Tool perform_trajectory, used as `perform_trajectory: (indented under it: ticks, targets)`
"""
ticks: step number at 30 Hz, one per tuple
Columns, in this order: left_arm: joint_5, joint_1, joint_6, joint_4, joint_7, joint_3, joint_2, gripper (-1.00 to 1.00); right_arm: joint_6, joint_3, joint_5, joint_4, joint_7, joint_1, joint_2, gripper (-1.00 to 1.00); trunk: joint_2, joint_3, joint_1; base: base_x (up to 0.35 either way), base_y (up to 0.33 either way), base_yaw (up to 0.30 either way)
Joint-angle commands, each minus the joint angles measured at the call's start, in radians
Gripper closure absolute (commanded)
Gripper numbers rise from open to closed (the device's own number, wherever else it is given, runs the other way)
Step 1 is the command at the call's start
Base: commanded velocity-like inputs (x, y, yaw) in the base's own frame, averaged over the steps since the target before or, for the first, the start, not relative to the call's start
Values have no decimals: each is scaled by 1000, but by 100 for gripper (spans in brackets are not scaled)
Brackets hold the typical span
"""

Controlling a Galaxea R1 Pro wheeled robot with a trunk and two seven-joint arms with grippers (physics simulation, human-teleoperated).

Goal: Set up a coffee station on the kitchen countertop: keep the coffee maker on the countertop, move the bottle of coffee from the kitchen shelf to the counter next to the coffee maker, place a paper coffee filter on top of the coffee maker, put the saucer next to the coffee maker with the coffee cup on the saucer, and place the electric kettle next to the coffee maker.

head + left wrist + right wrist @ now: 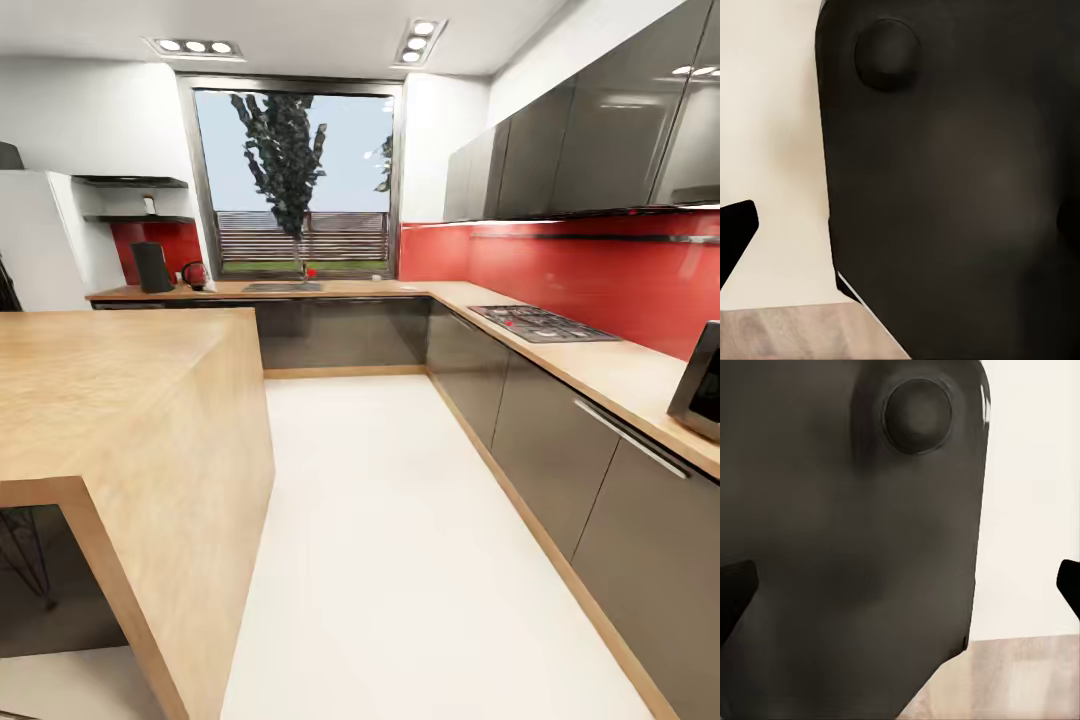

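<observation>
From the head view, your black boxy coffee maker and small red electric kettle stand on the far wooden countertop. Take the rigid, probably heavy kettle by its handle. Both wrist views face dark robot bodywork; I cannot tell either gripper's state.

— Seen ahead: white floor, wooden island at left, tall window with a tree beyond.

— At right: wood countertop over dark cabinets, red backsplash, glossy wall cupboards, recessed ceiling lights.
</observation>
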Motion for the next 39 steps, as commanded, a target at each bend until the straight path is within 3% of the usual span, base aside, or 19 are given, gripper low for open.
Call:
perform_trajectory:
  ticks: [1, 6, 9, 26, 39]
  targets:
    - [2, 2, 3, -2, 2, 0, -3, -100, -2, 2, 0, -6, -2, -6, 6, -100, 0, 0, 0, 0, 0, 0]
    - [2, -2, 0, -2, 2, -1, -2, -100, -3, 2, 0, -32, -4, -6, 33, -100, 0, 0, 0, 0, 0, 0]
    - [2, -6, 1, -3, 2, -1, 1, -100, -4, 2, 0, -49, -5, -6, 36, -100, 0, 0, 0, 0, 0, 0]
    - [2, -11, -1, -3, 2, -3, 0, -100, -4, -3, -2, -87, -3, -6, 37, -100, 0, 0, 0, 237, -110, 0]
    - [2, -11, -2, -3, 2, -2, 5, -100, -4, -5, 0, -132, -4, -6, 23, -100, 0, 0, 0, 290, -171, 0]
